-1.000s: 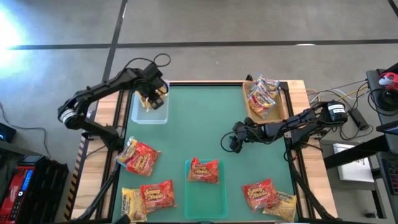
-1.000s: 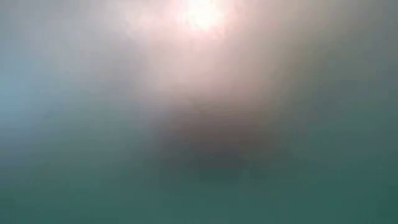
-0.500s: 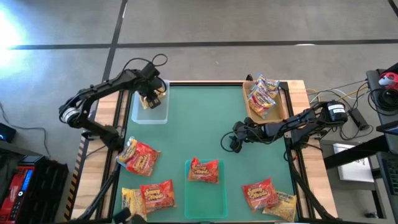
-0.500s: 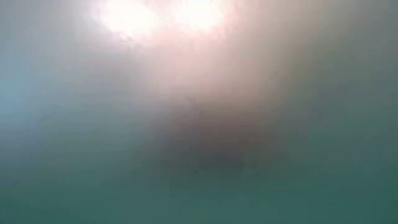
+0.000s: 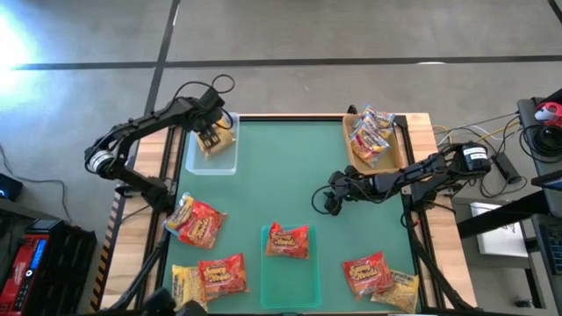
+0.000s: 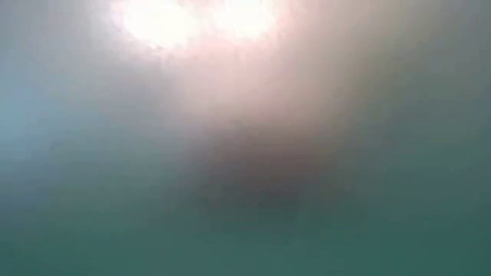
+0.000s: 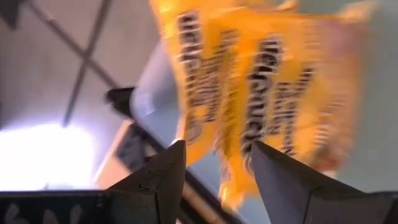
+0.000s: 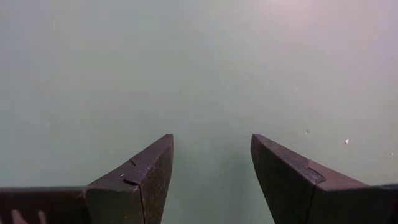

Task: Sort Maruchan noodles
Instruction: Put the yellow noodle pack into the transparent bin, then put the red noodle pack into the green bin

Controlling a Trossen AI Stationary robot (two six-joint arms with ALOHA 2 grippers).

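Yellow noodle packet (image 7: 261, 87) dropping just ahead of the left end effector (image 5: 212, 137), fingers (image 7: 158, 180) spread apart and gripping nothing, above the clear tray (image 5: 211, 163) at the far left of the green tabletop (image 5: 290, 175). Resting mid-tabletop, the right end effector (image 5: 325, 200), partly open and empty. Lying elsewhere: red packets (image 5: 198, 221) nearer the front, pale packets (image 5: 372, 136) in the brown tray (image 5: 397, 151).

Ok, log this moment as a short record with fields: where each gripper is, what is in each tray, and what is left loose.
left gripper: open over the clear tray, yellow packet just past its fingertips
right gripper: open, empty, on bare green mat
brown tray: pale packets with red labels
green tray: one red-orange packet on its far end
loose packets: left group, right group
low view: shows nothing
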